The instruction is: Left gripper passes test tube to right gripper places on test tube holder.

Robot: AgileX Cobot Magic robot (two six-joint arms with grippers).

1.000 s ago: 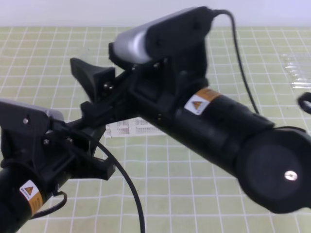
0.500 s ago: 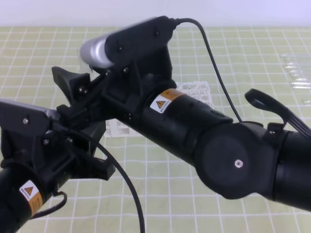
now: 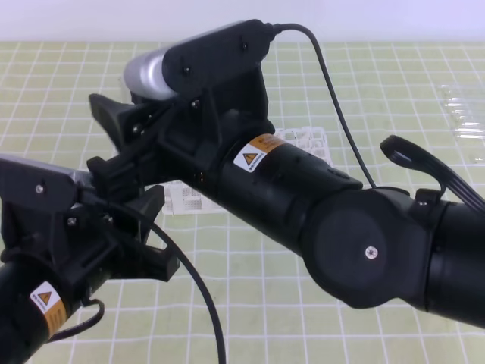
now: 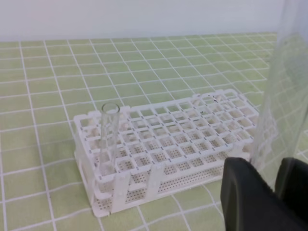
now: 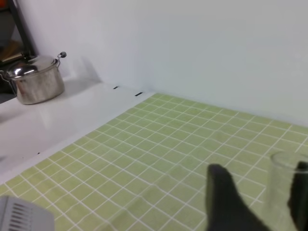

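- Above the tabletop [image 4: 48, 77], we find the test tube [image 4: 284, 91] clamped in our left end effector [image 4: 269, 187].
- Right end effector [image 5: 255, 192]: fingers apart, straddling the tube's top; we judge the handover unfinished.
- Test tube holder [image 4: 168, 149]: one other tube [image 4: 109, 139] standing in it; placement remains.

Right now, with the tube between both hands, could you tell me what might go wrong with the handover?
1. The left hand is shut on the test tube, while the right hand has it between its fingers, not clearly gripped; an early release could drop it.
2. The test tube holder already carries one upright tube that could be knocked.
3. The arms hide most of the rack from above.
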